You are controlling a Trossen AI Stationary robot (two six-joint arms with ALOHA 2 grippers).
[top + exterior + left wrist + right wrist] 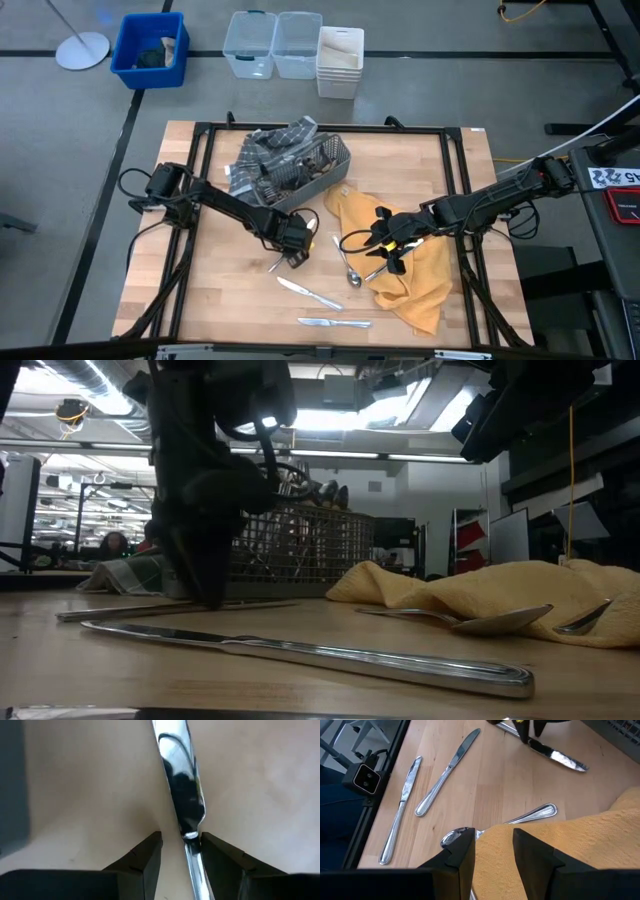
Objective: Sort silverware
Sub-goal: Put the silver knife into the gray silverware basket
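Pale wooden tabletop (230, 300) in a black frame, on a grey floor. Beyond the far edge, four bins: one blue (150, 48), two clear (272, 43), one white (339, 62). Seen from table height, a bright workshop behind, with ceiling ducts and shelving.

On the table, one grey wire-mesh caddy (318, 172) beside one checked cloth (262, 150), both beyond the left gripper (296, 252). One yellow cloth (415, 280) spread under the right gripper (389, 248).

Left gripper down at the table, fingers (145, 860) apart and straddling one knife (182, 795) lying flat, not lifted. Right gripper well above the yellow cloth, fingers (462, 855) spread, nothing between them.

Loose silverware counted: two more knives, one (308, 293) just nearer than the left gripper, one (333, 323) nearer still by the table's front edge. One spoon (351, 272) between the two grippers, at the cloth's edge. One more spoon-like handle (375, 272) under the right gripper, part hidden by cloth. More pieces upright in the caddy, number not readable.
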